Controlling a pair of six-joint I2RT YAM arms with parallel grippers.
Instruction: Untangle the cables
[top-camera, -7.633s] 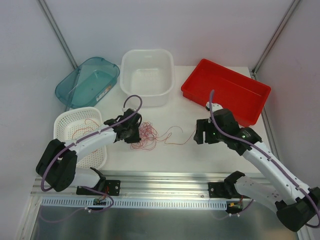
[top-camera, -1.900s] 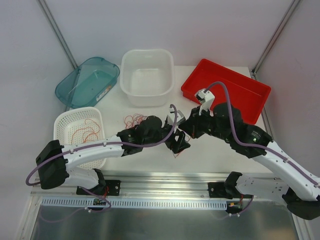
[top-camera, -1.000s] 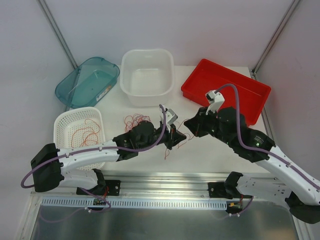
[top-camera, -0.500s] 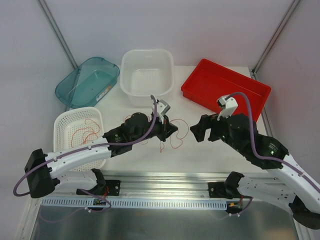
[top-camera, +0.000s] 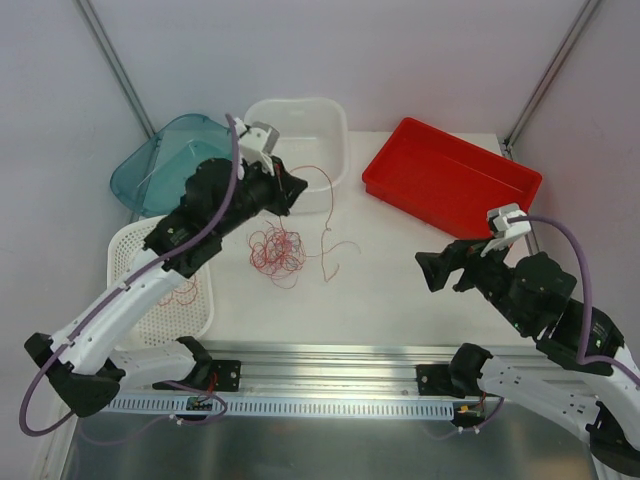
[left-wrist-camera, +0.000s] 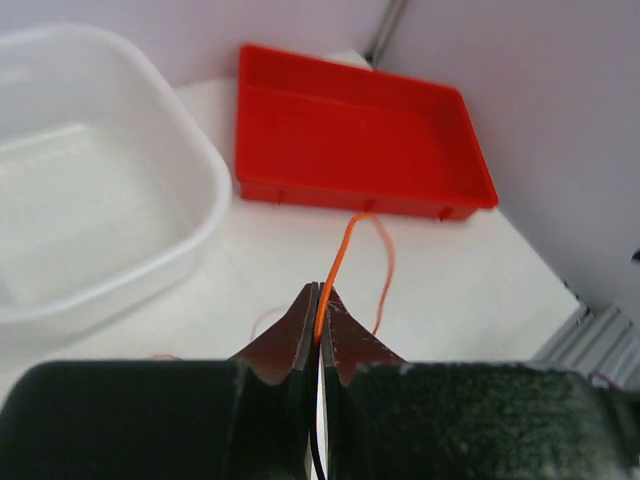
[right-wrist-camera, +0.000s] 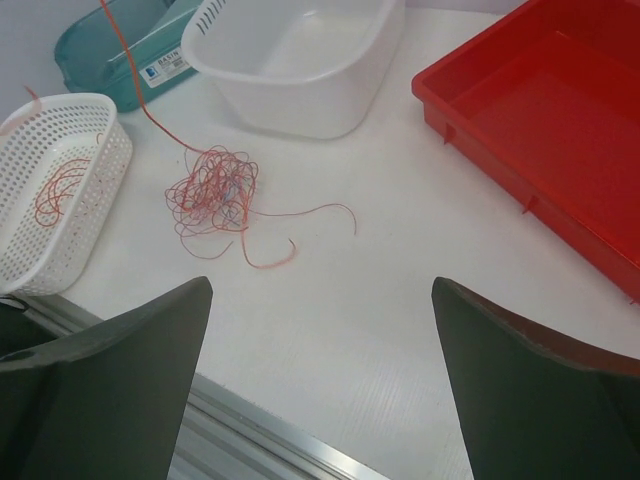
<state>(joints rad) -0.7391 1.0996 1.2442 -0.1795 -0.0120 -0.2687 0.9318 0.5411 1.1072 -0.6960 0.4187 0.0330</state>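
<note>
Left wrist view shows the left gripper (left-wrist-camera: 318, 300) clamped on one orange strand (left-wrist-camera: 340, 255) of the cables (right-wrist-camera: 212, 190), whose tangle rests on the table (right-wrist-camera: 380, 300); the right gripper (right-wrist-camera: 320, 380) gapes apart. Featherlight, springy wire probably snags: grip free ends.

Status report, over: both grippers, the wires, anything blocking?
Left gripper shut on one orange wire. Right gripper open, empty. Tangle on table, one strand leading up from it. Nothing in the way.
</note>
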